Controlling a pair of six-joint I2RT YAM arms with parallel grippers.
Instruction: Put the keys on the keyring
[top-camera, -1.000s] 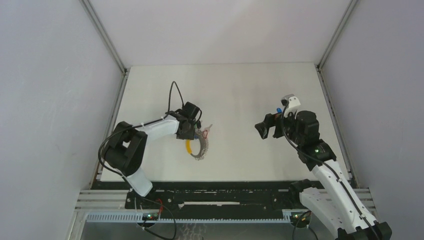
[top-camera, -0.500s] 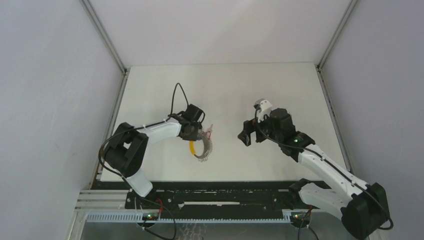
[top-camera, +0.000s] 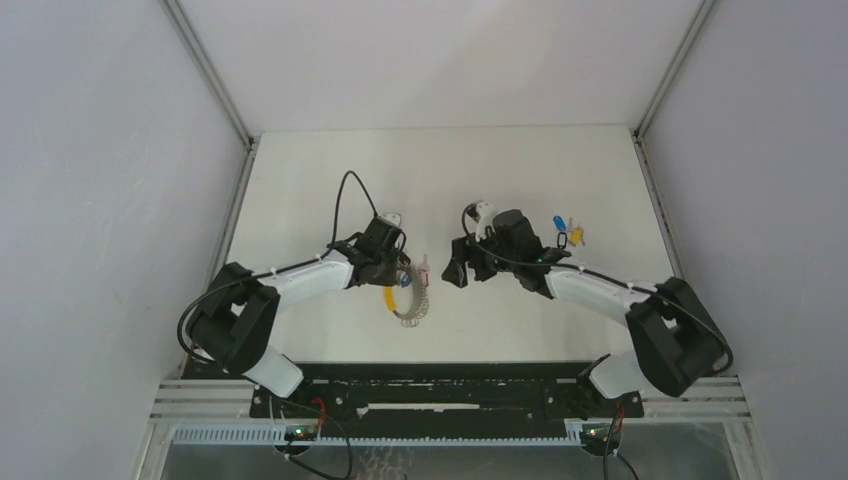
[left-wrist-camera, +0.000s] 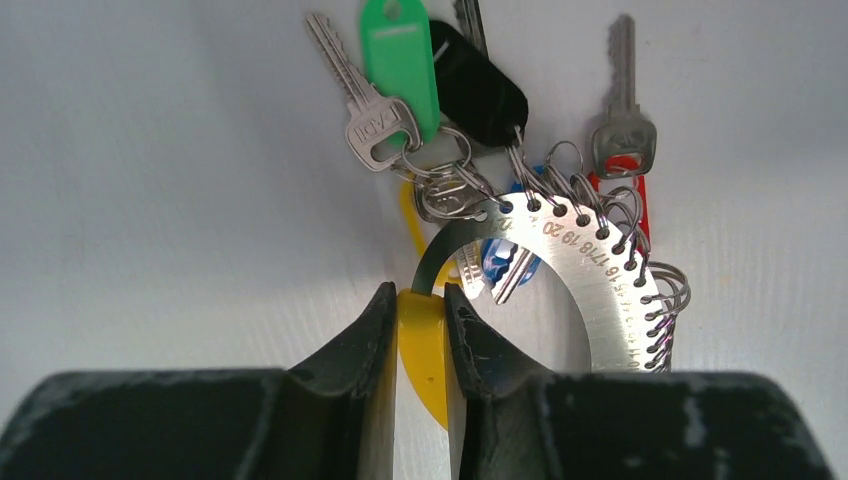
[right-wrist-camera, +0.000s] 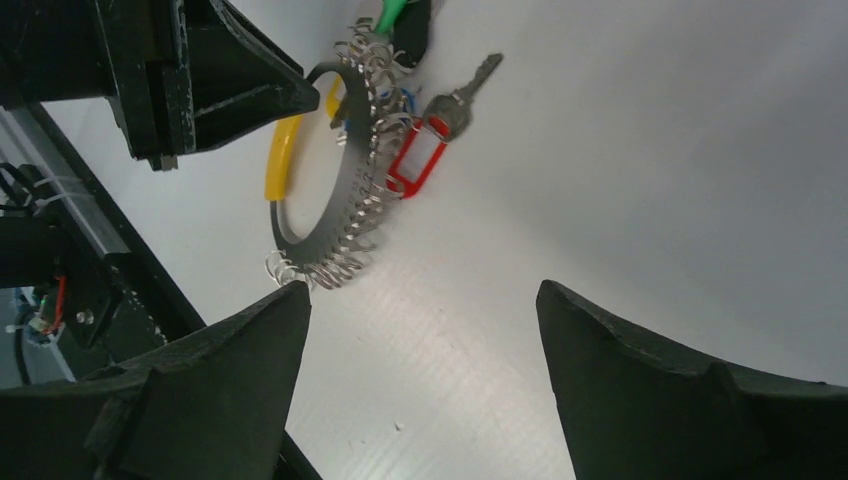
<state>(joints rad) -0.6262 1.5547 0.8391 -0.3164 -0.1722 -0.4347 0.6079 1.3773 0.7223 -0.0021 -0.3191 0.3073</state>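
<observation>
Left hand (left-wrist-camera: 418, 295) is clamping the keyring (left-wrist-camera: 600, 280) by its yellow section (left-wrist-camera: 425, 350), left of table (top-camera: 500, 170) centre. Right hand (right-wrist-camera: 420, 290) is hovering just beside the ring, fingers spread wide, gripping nothing. Loose keys (top-camera: 567, 231) are lying well apart, beyond the right forearm. Several tagged keys are hanging on the ring.

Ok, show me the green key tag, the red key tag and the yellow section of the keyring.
green key tag (left-wrist-camera: 398, 60): left wrist view, middle of its flat face.
red key tag (right-wrist-camera: 418, 160): right wrist view, centre of the tag.
yellow section of the keyring (left-wrist-camera: 424, 345): left wrist view, middle of the visible strip.
</observation>
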